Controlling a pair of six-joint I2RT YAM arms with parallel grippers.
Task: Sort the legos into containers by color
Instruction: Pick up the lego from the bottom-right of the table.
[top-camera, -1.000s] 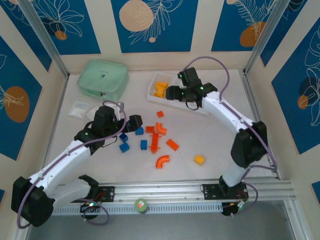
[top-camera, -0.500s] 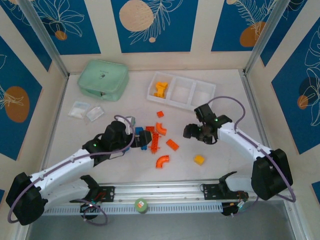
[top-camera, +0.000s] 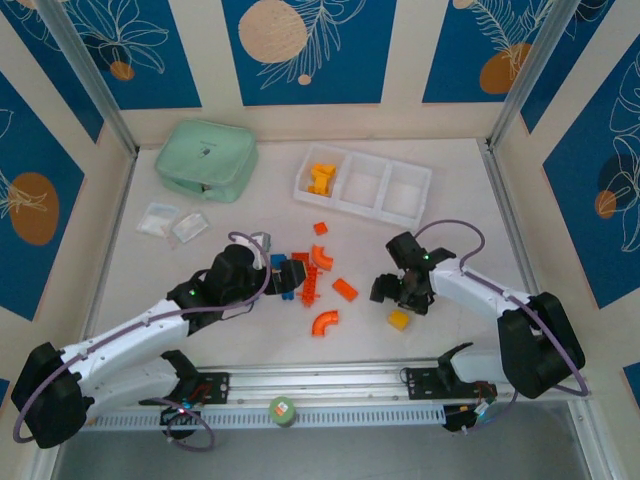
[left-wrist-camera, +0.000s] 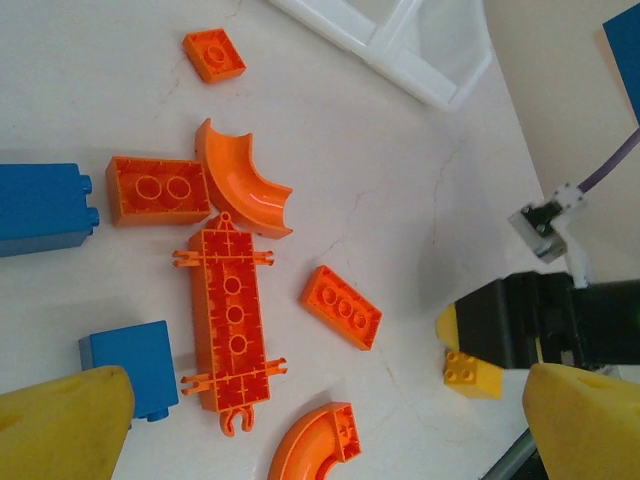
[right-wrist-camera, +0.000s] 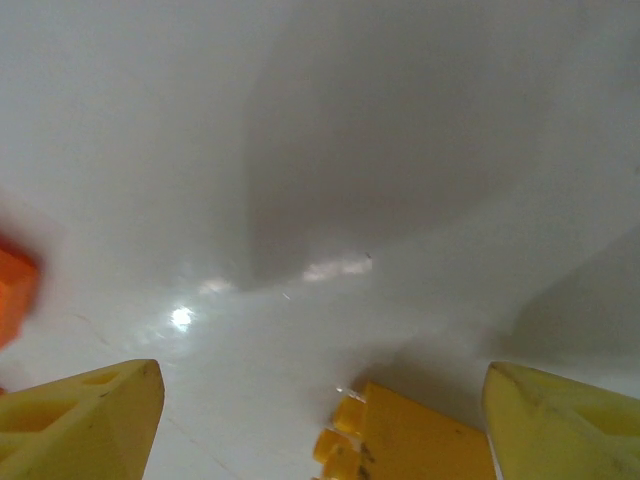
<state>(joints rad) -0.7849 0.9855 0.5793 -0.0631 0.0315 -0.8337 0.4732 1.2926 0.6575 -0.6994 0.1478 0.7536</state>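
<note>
White tabletop (top-camera: 480, 230) lies under me, with blue patterned panels (top-camera: 300, 50) round it. My right pincer (right-wrist-camera: 322, 378) hangs low over the table, spread wide and gripping nothing. A yellow brick (right-wrist-camera: 405, 440) lies between its fingers (right-wrist-camera: 80, 420) at the bottom edge of the wrist frame, closer to the right-hand one; whether they touch I cannot tell. From above, that brick sits lower right of centre. My left pincer (left-wrist-camera: 325, 385) is wide open and empty over the loose pile at mid-frame: a long orange plate (left-wrist-camera: 232, 318), an orange curve (left-wrist-camera: 245, 190) just above its top end, and blue bricks (left-wrist-camera: 130, 365) to the left. The tray (top-camera: 385, 187) lies upper centre, with yellow pieces (top-camera: 321, 179) in its leftmost compartment.
</note>
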